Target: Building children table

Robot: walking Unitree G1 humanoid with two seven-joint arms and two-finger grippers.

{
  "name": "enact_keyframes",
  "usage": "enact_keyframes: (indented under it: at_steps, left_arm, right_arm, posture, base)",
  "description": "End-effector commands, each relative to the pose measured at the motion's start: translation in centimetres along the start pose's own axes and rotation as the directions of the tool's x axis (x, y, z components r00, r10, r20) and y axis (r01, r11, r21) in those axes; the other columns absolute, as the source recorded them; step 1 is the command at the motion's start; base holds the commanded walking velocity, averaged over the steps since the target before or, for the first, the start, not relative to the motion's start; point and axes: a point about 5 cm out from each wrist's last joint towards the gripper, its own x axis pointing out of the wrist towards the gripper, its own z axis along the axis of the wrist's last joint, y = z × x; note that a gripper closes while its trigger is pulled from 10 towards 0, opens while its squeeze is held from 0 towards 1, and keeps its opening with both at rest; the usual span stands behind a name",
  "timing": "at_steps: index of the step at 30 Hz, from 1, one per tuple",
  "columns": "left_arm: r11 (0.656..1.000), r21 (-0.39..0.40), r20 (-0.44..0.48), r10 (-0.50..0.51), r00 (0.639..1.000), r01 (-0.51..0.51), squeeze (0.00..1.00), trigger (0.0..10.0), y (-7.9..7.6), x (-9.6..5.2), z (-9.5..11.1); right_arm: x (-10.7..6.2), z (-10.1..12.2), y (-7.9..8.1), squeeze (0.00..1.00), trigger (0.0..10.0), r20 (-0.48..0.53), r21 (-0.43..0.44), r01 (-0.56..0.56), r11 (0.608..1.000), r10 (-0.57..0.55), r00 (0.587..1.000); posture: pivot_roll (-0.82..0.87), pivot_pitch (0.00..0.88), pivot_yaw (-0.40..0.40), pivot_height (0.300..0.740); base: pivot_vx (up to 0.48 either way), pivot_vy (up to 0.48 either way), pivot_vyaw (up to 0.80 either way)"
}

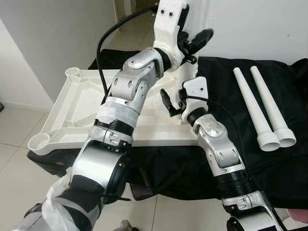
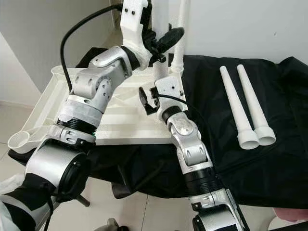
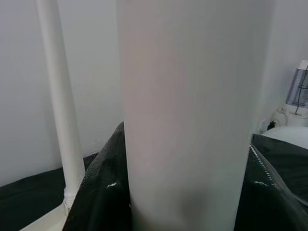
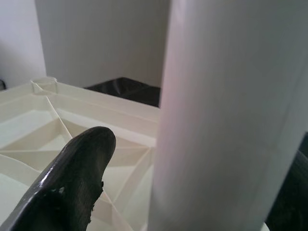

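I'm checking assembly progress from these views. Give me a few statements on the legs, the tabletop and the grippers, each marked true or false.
1. Two loose table legs lie side by side on the black cloth. True.
2. The white tabletop lies with its ribbed underside up. True.
3. All corner sockets hold legs. False: the near-left socket is empty.
4. The right gripper rests on the loose legs. False: it is at an upright leg on the tabletop.
5. The left gripper hangs idle. False: it is raised at that leg.

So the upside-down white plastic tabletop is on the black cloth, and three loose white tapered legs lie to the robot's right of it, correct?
Not three: the left eye view shows two loose white tapered legs lying to the robot's right of the upside-down white plastic tabletop on the black cloth.
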Motion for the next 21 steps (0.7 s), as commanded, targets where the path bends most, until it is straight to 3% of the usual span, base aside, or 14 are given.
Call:
enact_keyframes:
  at_steps: [1,11,12,13,14,15,16,17,21]
  left_arm:
    - [1.000,0.008,-0.006,0.008,1.000,-0.008,0.00,10.0,-0.23,-0.03,-0.08]
    - [1.000,0.012,-0.004,0.007,1.000,-0.007,0.00,10.0,-0.69,-0.05,-0.07]
    - [1.000,0.014,-0.006,0.009,1.000,-0.009,0.00,10.0,-0.75,-0.07,-0.08]
    - [1.000,0.014,-0.006,0.009,1.000,-0.009,0.00,10.0,-0.75,-0.07,-0.08]
    - [1.000,0.014,-0.007,0.011,1.000,-0.011,0.00,10.0,-0.81,-0.09,-0.08]
    - [1.000,0.015,-0.008,0.013,1.000,-0.013,0.00,10.0,-0.84,-0.11,-0.08]
    - [1.000,0.015,-0.008,0.013,1.000,-0.013,0.00,10.0,-0.84,-0.11,-0.08]
    - [1.000,0.016,-0.009,0.015,1.000,-0.015,0.00,10.0,-0.86,-0.12,-0.08]
    - [1.000,0.019,-0.009,0.018,1.000,-0.018,0.00,10.0,-0.89,-0.13,-0.05]
  right_arm:
    - [0.40,0.02,0.21,0.00,10.0,-0.012,-0.003,0.003,1.000,-0.003,1.000]
    - [0.80,0.06,0.28,0.00,9.9,-0.023,0.005,0.002,1.000,-0.002,1.000]
    - [0.81,0.04,0.31,0.00,8.3,-0.024,0.006,0.000,1.000,0.001,1.000]
    - [0.81,0.04,0.31,0.00,8.3,-0.024,0.006,0.000,1.000,0.001,1.000]
    - [0.85,0.03,0.32,0.00,4.3,-0.024,0.009,-0.002,1.000,0.003,1.000]
    - [0.87,0.00,0.31,0.00,3.6,-0.026,0.011,-0.003,1.000,0.003,1.000]
    - [0.87,0.00,0.31,0.00,3.6,-0.026,0.011,-0.003,1.000,0.003,1.000]
    - [0.88,-0.01,0.30,0.00,0.0,-0.025,0.015,-0.004,1.000,0.004,1.000]
    - [0.91,-0.09,0.22,0.00,0.0,-0.029,0.021,0.004,1.000,-0.003,1.000]
  posture:
    - [-0.07,0.001,0.036,0.740]
    - [-0.06,0.003,0.029,0.740]
    - [-0.06,0.004,0.027,0.740]
    - [-0.06,0.004,0.027,0.740]
    - [-0.06,0.005,0.026,0.740]
    - [-0.06,0.005,0.026,0.740]
    - [-0.06,0.005,0.026,0.740]
    - [-0.06,0.005,0.025,0.740]
    - [-0.06,0.004,0.025,0.740]
  base:
    - [0.000,0.000,0.00]
    - [0.000,0.000,0.00]
    - [0.000,0.000,0.00]
    - [0.000,0.000,0.00]
    - [0.000,0.000,0.00]
    - [0.000,0.000,0.00]
    - [0.000,0.000,0.00]
    - [0.000,0.000,0.00]
    - [0.000,0.000,0.00]
